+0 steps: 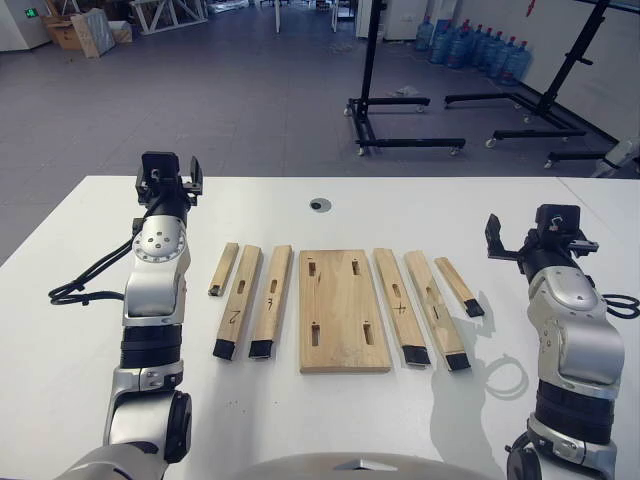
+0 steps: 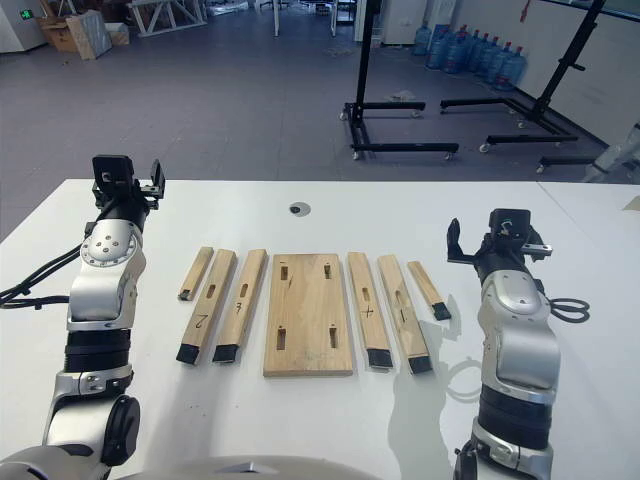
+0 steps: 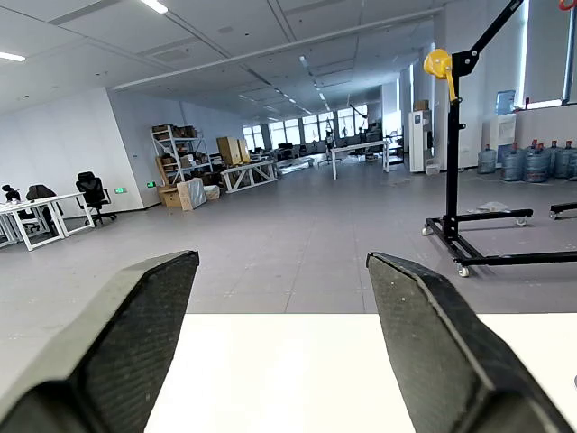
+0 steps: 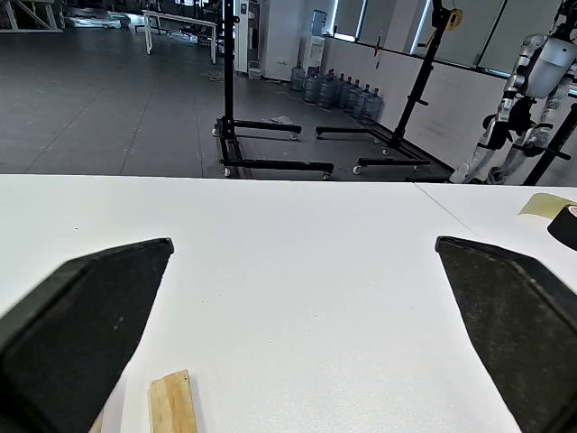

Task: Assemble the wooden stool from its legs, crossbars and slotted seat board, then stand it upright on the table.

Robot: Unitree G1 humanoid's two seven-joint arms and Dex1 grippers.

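The slotted seat board point(image 1: 344, 310) lies flat at the middle of the white table point(image 1: 420, 210). To its left lie two long legs point(image 1: 271, 300) point(image 1: 237, 302) and a short crossbar point(image 1: 223, 269). On its right are two more legs point(image 1: 401, 305) point(image 1: 437, 309) and a short crossbar point(image 1: 459, 286). All pieces lie loose, side by side. My left gripper point(image 1: 168, 176) is held up over the table left of the parts, open and empty point(image 3: 279, 343). My right gripper point(image 1: 540, 236) stands right of the parts, open and empty point(image 4: 302, 316), with a wooden end point(image 4: 171, 406) just beneath it.
A round cable hole point(image 1: 320, 205) sits in the table behind the board. Black cables lie at the left point(image 1: 80, 288) and right point(image 1: 622, 305) edges. A tape roll point(image 4: 564, 225) rests at the far right. Black wheeled stands point(image 1: 405, 110) are on the floor beyond.
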